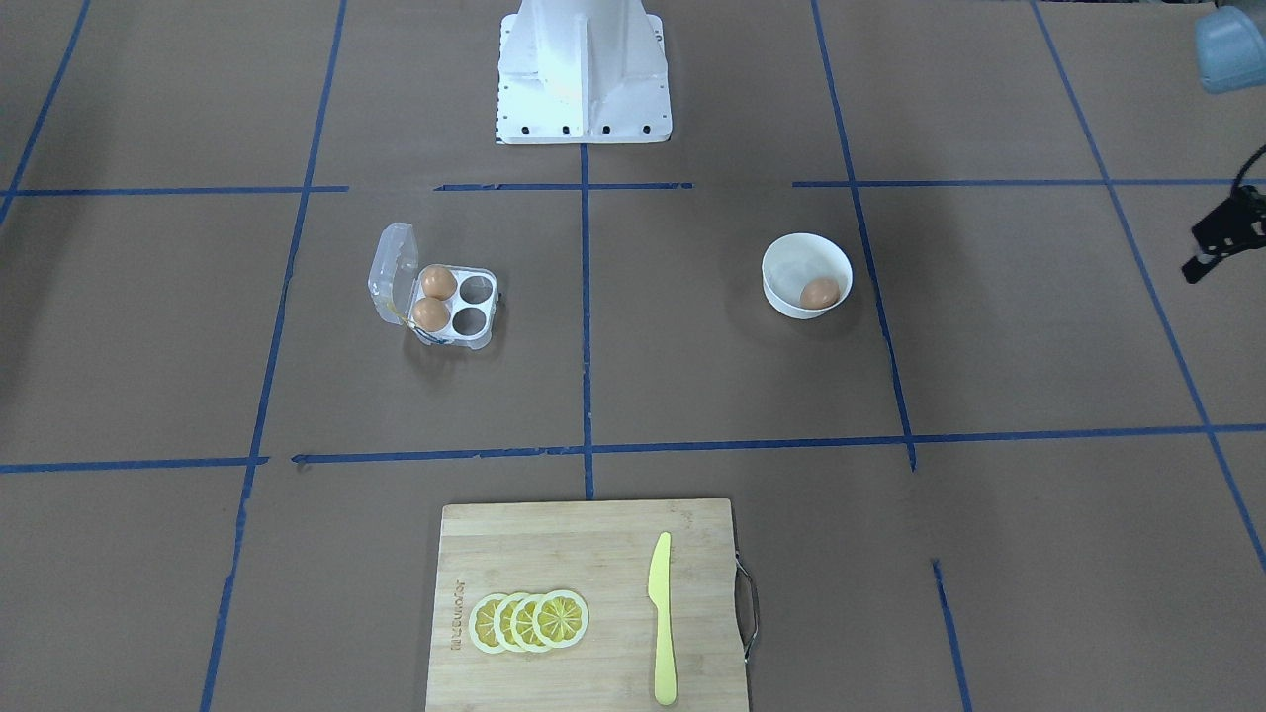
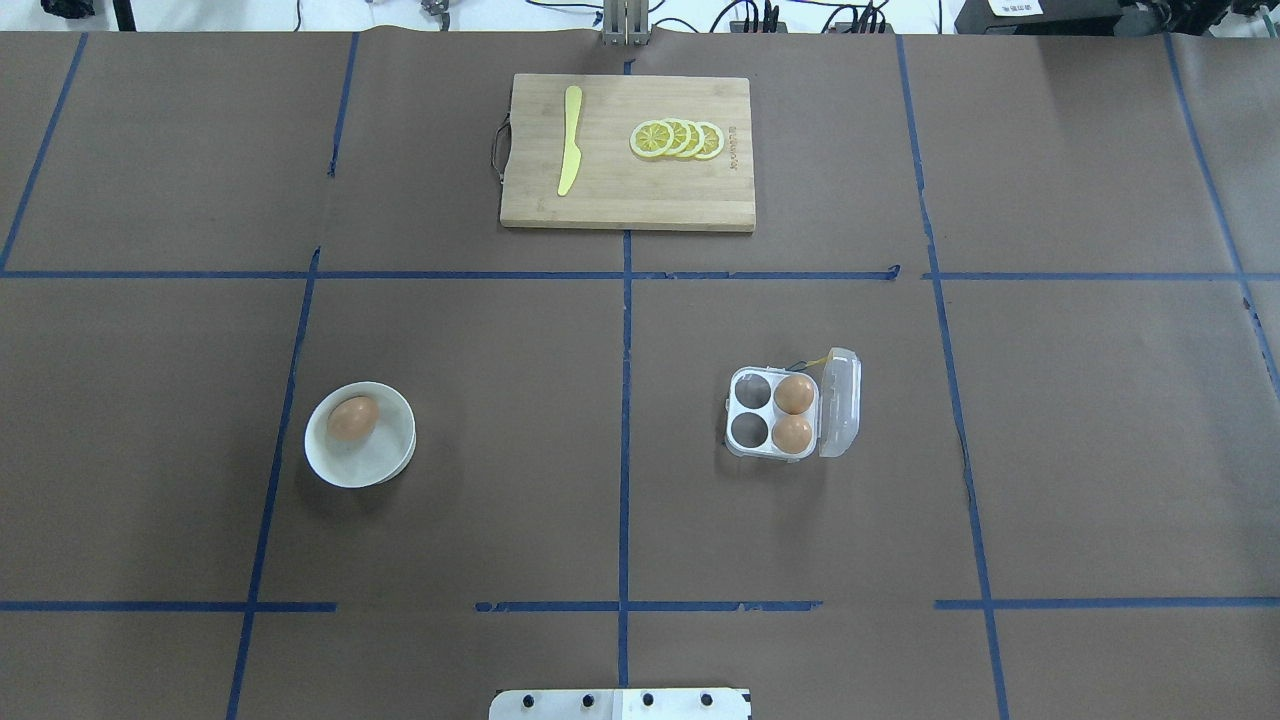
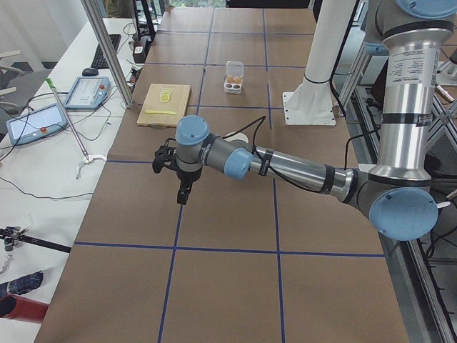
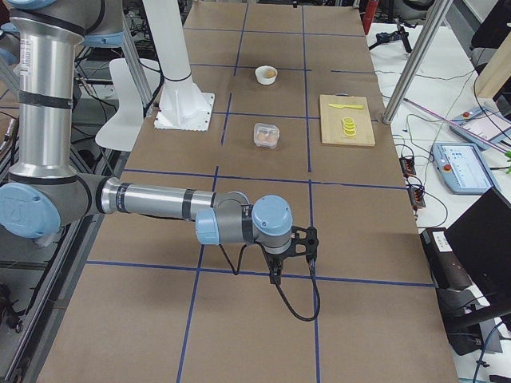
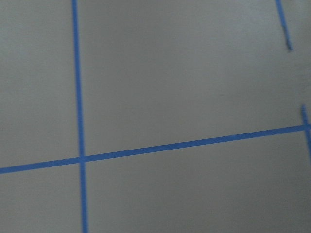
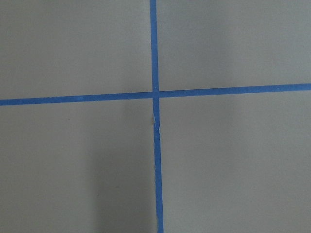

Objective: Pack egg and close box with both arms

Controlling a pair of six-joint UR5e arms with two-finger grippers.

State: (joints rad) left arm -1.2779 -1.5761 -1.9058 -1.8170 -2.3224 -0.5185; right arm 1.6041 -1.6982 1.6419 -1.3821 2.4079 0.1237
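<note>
The egg (image 2: 352, 419) to be packed is seen lying on its side in the bowl (image 2: 322, 462), on the robot's left half of the worktop (image 2: 500, 350). Its long axis is judged to run slantwise, roughly across the overhead view. The box (image 2: 771, 411) is set on the right half, well apart from the bowl, with its lid (image 2: 841, 402) stood open on the side away from the bowl. The two cups beside the lid are filled with other eggs, and the two empty cups (image 2: 751, 391) are turned toward the bowl.

The left pincer (image 3: 183, 194) is hung fingers-down above bare worktop near the table's left end, and the egg is placed inward from it, toward the robot's right. The right pincer (image 4: 274, 274) is hung likewise near the opposite end, beyond the box. Both pincers are released, and nothing is seen held in either.

The left pincer is judged nearer the egg and the right nearer the lid. The pick is therefore best given to the left, with a carry rightward across the centre line to an empty cup.
</note>
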